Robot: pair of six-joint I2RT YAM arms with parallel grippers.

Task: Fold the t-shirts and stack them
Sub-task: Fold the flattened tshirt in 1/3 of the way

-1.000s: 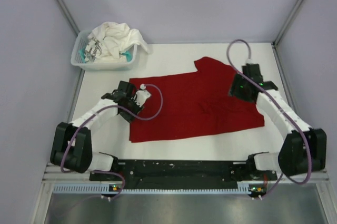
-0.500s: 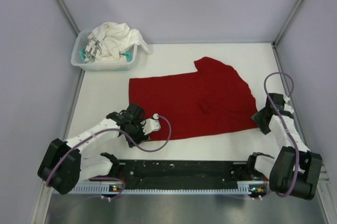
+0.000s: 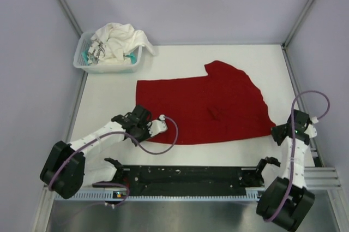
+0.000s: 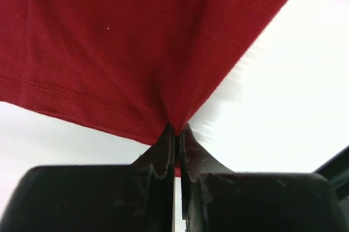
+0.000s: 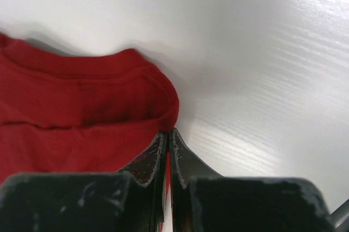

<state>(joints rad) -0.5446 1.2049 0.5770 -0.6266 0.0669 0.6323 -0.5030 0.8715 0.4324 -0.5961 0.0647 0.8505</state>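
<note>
Newly clamped red t-shirt [image 3: 207, 109] corners vanish inside end effectors [image 4: 175, 129] [image 5: 168, 133].

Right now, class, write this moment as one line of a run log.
left hand: shut on red t-shirt hem | right hand: shut on red t-shirt edge | white t-shirt: crumpled in basket

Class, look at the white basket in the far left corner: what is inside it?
A crumpled white t-shirt fills the basket, spilling over its right rim; teal pieces show beside it. The basket floor and anything beneath the cloth are covered.
</note>
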